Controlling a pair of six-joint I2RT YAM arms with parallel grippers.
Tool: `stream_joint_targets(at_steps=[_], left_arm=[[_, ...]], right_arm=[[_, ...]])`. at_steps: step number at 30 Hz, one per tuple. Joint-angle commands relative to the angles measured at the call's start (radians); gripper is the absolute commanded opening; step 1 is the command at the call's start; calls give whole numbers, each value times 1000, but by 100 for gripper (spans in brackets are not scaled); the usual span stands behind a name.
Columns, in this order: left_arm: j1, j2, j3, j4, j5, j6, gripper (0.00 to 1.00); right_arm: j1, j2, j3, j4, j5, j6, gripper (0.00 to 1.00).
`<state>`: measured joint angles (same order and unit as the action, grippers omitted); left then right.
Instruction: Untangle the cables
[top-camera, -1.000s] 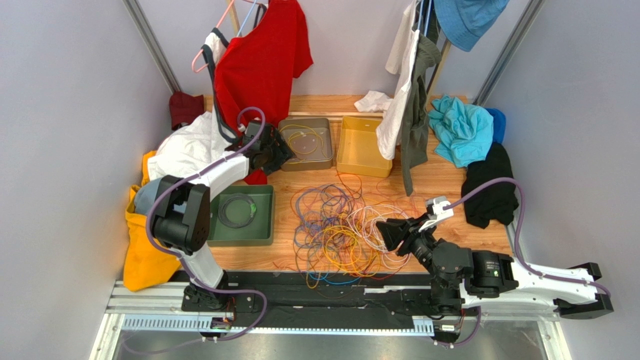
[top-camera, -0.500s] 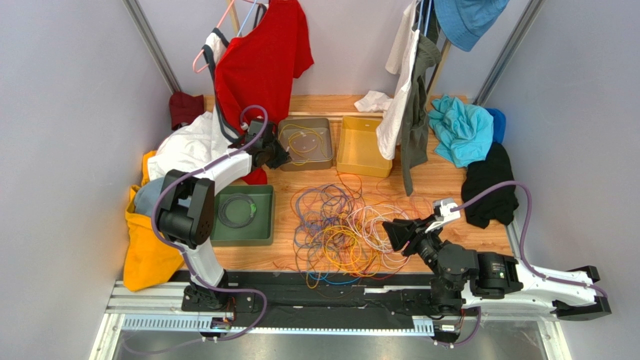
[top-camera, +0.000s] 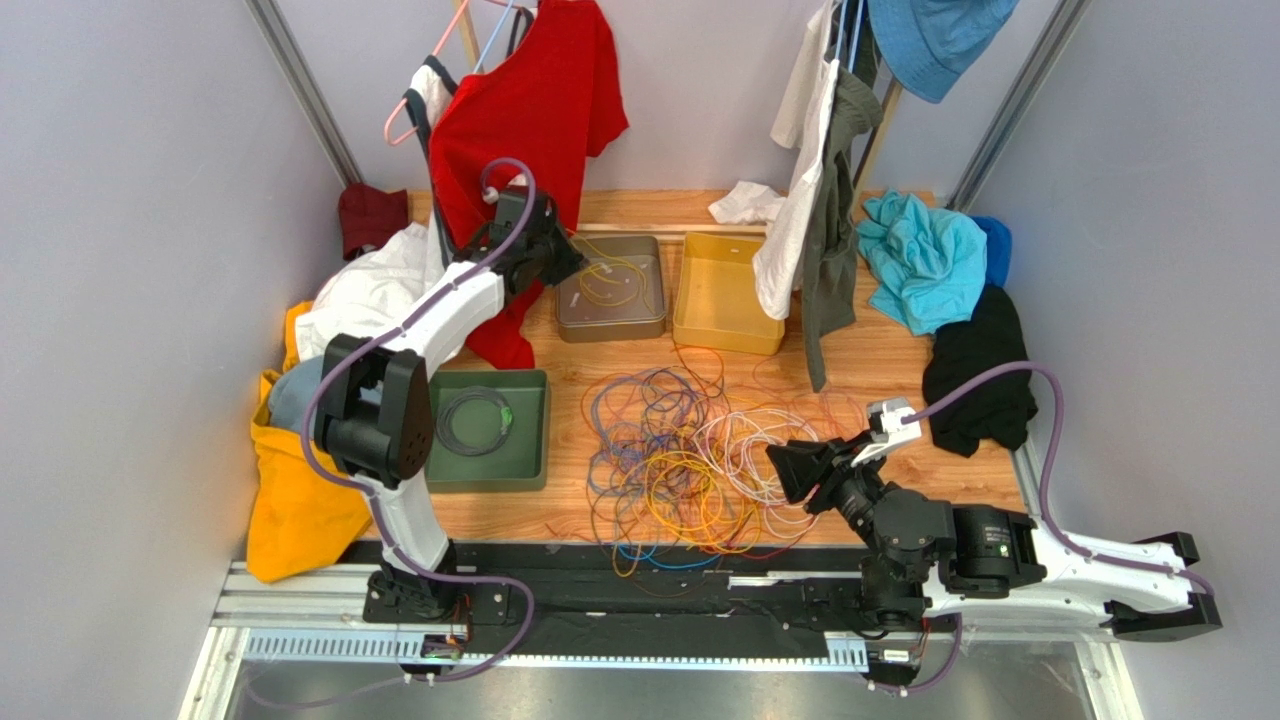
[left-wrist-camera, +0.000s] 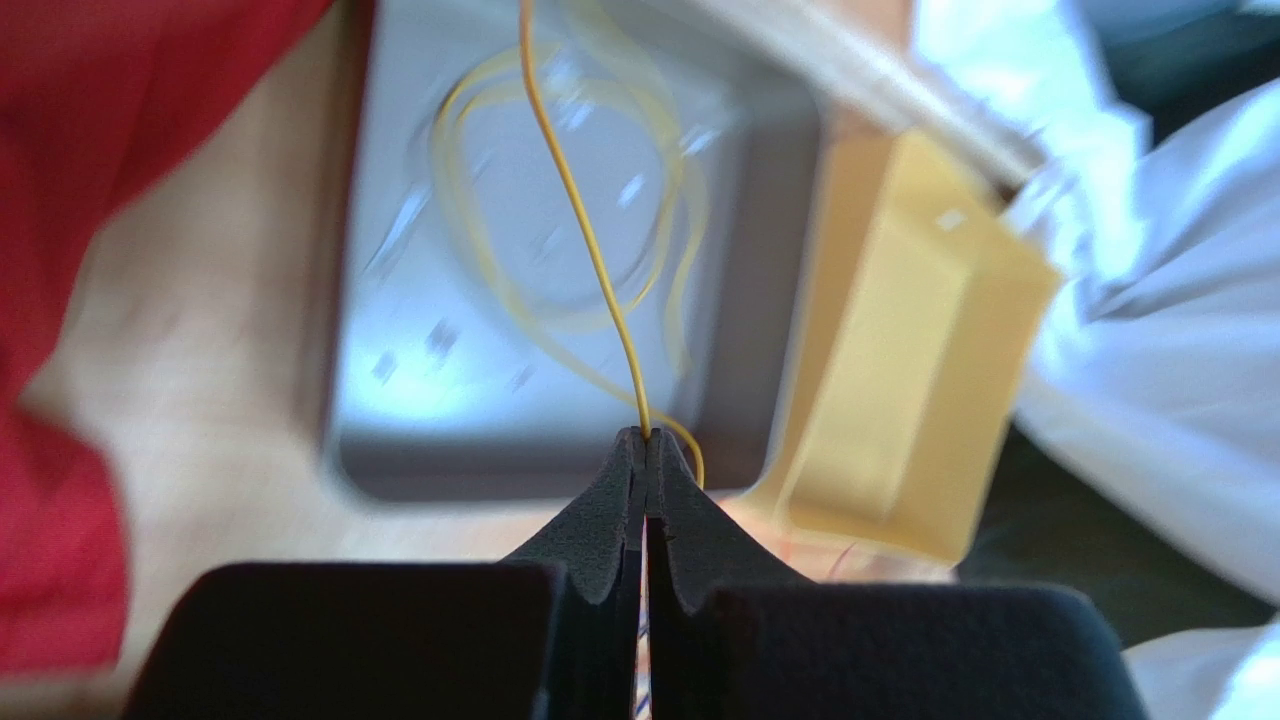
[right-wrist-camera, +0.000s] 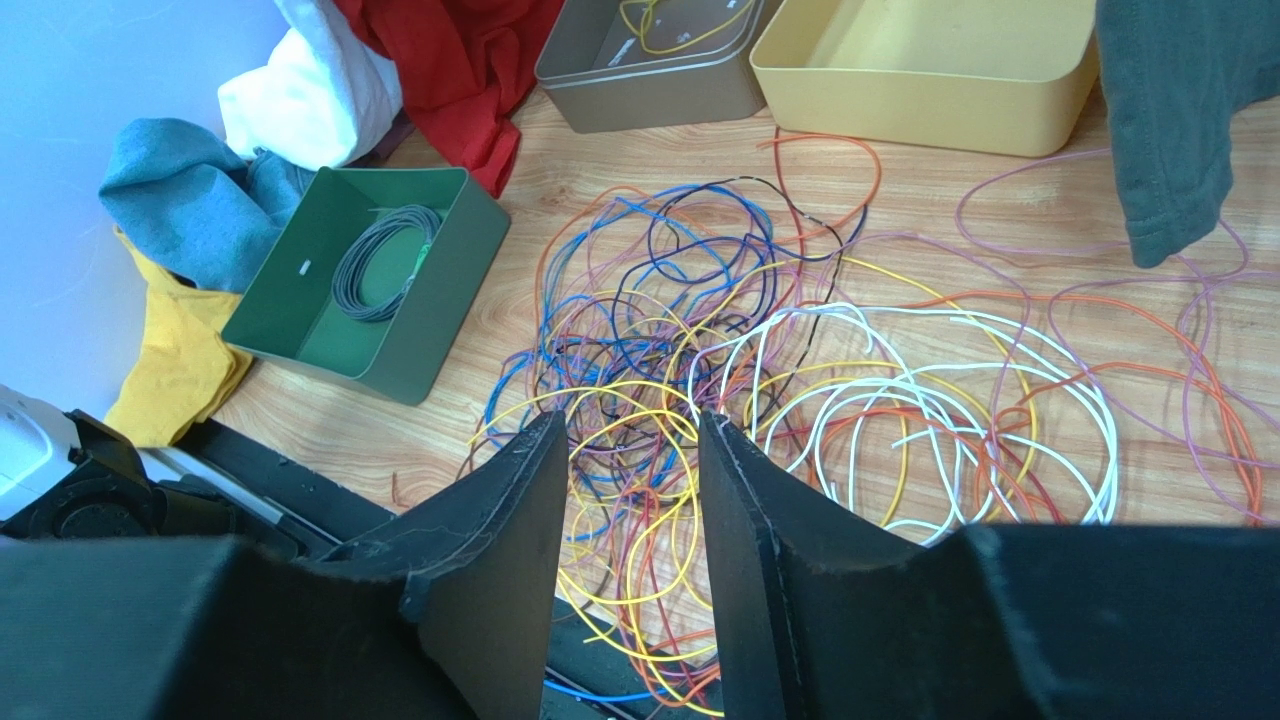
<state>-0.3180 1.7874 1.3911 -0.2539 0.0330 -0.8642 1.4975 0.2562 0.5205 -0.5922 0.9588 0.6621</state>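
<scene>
Cables (top-camera: 684, 458), light, limp and easy to snag, lie heaped on the wooden table (top-camera: 887, 383) beside the right gripper (right-wrist-camera: 631, 431), its jaws apart, while the left gripper (left-wrist-camera: 648, 440) is clamped on one yellow cable (left-wrist-camera: 586, 255) above the grey tray (left-wrist-camera: 391, 435), a single strand being probably the safest hold.

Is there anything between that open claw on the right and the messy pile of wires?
Nothing visible does. The right gripper is open and aimed straight at the tangle of cables, and no object sits between them in either the wrist or the top view.
</scene>
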Motion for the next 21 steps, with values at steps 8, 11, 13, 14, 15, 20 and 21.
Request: stream_joint_targets(at_steps=[8,11,13,14,15,20,21], left_arm=[[-12,230,154,24,28,47,0],[-41,260,167,27,19,59,0],[-52,277,181,21,25,77,2],[-62,279,186,21,28,83,11],[-69,265,184,22,24,86,34],[-110,147,119,36,-31,123,66],[-113,107,112,30,-68,132,70]], right_arm=[[0,11,-10,23,73,-12,41],[0,20,-22,38,75,-16,41],[1,26,-25,42,70,-18,41],[0,25,-25,42,67,-18,41],[0,23,-27,42,67,-16,41],[1,3,-33,52,58,-15,41],[0,0,-36,57,52,-13,41]])
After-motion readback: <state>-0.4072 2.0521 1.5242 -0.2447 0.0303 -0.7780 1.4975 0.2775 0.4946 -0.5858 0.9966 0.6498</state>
